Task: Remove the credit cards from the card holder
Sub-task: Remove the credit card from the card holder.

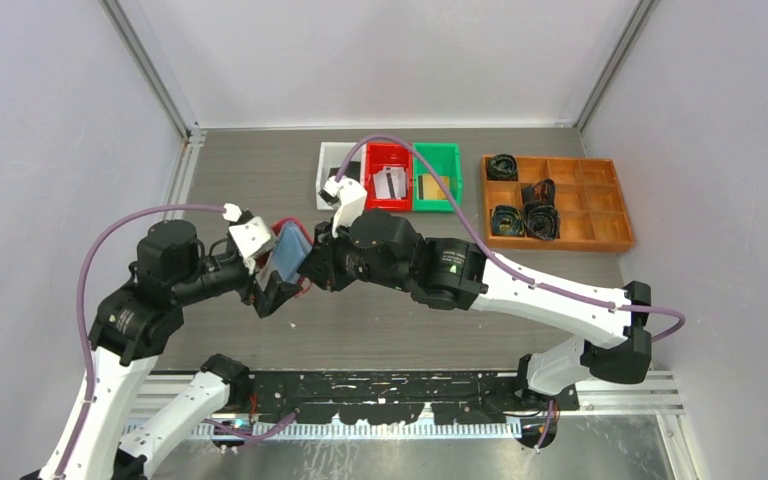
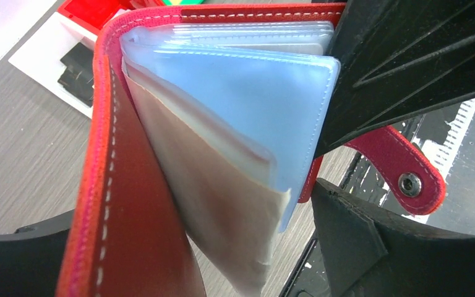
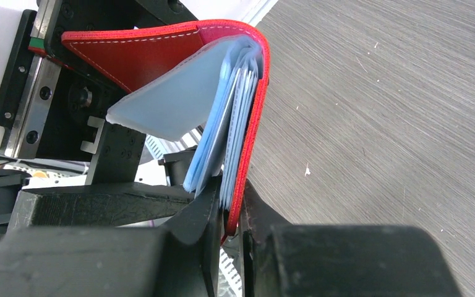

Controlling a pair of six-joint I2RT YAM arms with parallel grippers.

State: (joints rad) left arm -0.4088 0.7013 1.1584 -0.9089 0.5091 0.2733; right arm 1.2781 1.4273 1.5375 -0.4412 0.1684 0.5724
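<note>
We see the holder (image 3: 161,59) held in the air over the left half of the table (image 1: 410,340), spread open. Its red cover looks like leather with white stitching, and a rounded tab (image 2: 402,167) carries 1 metal snap. The sleeves (image 2: 253,93) are soft, translucent pale-blue plastic, with thin pale cards (image 3: 245,105) showing edge-on inside. The right gripper (image 3: 232,207) is clamped on 1 cover and some sleeves. The left gripper (image 1: 276,288) has its jaws wide apart, with the holder between them.

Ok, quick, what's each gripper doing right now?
Left gripper: open, straddling the card holder.
Right gripper: shut on the card holder.
</note>
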